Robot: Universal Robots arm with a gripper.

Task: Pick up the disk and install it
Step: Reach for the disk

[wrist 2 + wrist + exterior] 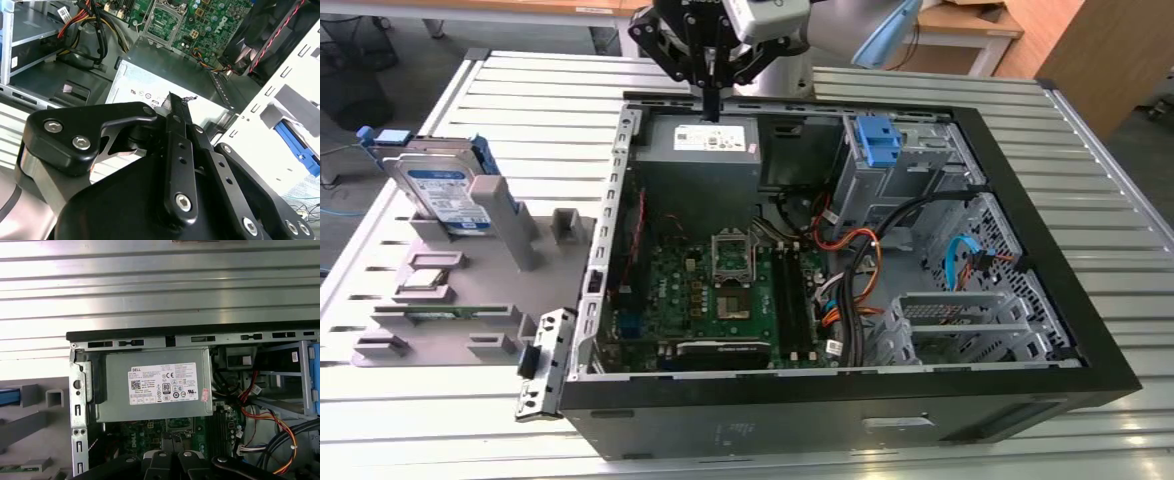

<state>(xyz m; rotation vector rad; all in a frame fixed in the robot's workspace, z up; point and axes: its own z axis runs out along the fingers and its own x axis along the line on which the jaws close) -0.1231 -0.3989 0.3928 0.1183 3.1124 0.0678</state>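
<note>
Hovering over the case (854,400) at its far wall, close above the power supply (704,140): gripper (711,110), pointing down, fingers (177,130) pressing together, gripping nothing.

Standing upright in a grey rack (507,240) outside the case, on the exterior view's left, well apart from the gripper: disk (443,188), label facing out, blue rails running along its sides.

Lying on its side with the panel off: case, showing the motherboard (720,290) inside and a blue bracket (874,140) near its far wall.

Bearing case and rack: slatted table (520,90).
</note>
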